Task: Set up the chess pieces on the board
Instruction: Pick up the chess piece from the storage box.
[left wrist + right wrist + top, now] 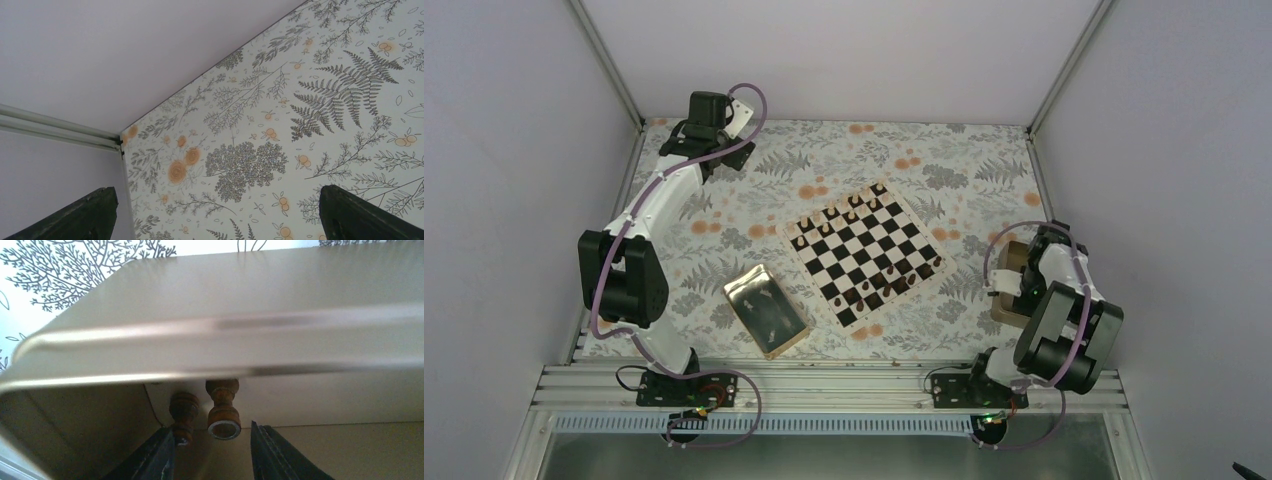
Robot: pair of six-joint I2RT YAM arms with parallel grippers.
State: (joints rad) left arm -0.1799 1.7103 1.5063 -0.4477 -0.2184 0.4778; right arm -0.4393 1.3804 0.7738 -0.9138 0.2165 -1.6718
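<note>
The board (921, 216) lies at the table's middle, turned diagonally. Light tan chess pieces (842, 211) stand along its far-left side and dark brown ones (890, 281) along its near-right side. My right gripper (212, 442) is open and reaches down into the small tan box (225, 295). A dark brown piece (223, 415) lies between its fingers with a gap on each side. A second dark piece (184, 411) lies against the left finger (157, 452). My left gripper (215, 220) is wide open and empty, held over the far-left corner of the table.
A shiny gold tray (766, 310) lies left of the board, near the front. The tan box (1007, 262) sits at the right edge under my right arm. White walls close in on the left, the back and the right.
</note>
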